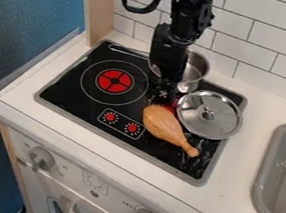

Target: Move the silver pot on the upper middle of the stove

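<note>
Camera view: the black gripper (163,95) hangs from the arm (178,33), which enters at the far edge, over the middle of the stove (68,84). How far the gripper is open cannot be told, nor can whether it has hold of anything. The silver pot (196,72) stands at the far side of the stove, right of the middle, partly hidden behind the arm; its long handle (128,52) points left along the far edge. Near the pot, toward the right edge of the stove, lies a round silver lid (220,124), knob upward; whether lid and pot touch cannot be told. A brown toy drumstick (163,124) lies on the near right part of the stove, just beside the lid, its narrow end toward the near right. Left of the gripper is a red burner marking (115,81) within a thin circle; nearer is a panel (121,123) with two red dials. A grey sink (263,172) is set into the white counter (236,203) at right. White tiles (272,32) line the far wall.
</note>
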Available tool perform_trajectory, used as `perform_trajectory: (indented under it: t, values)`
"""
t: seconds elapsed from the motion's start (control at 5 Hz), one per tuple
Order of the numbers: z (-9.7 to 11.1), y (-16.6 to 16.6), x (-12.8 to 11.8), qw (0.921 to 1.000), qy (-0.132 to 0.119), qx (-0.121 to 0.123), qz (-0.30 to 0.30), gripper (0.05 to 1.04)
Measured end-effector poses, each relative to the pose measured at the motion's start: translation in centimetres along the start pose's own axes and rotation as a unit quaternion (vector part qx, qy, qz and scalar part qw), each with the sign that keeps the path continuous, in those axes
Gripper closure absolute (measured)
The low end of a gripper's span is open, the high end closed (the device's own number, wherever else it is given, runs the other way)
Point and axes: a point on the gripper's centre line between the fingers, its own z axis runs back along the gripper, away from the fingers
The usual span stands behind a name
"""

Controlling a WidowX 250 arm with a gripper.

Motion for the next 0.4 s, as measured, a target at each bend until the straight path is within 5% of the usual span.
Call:
perform_trajectory:
  t: [0.4]
  values:
    - [4.3, -0.9, -0.5, 0.9994, 0.019, -0.022, -0.018, 0.083]
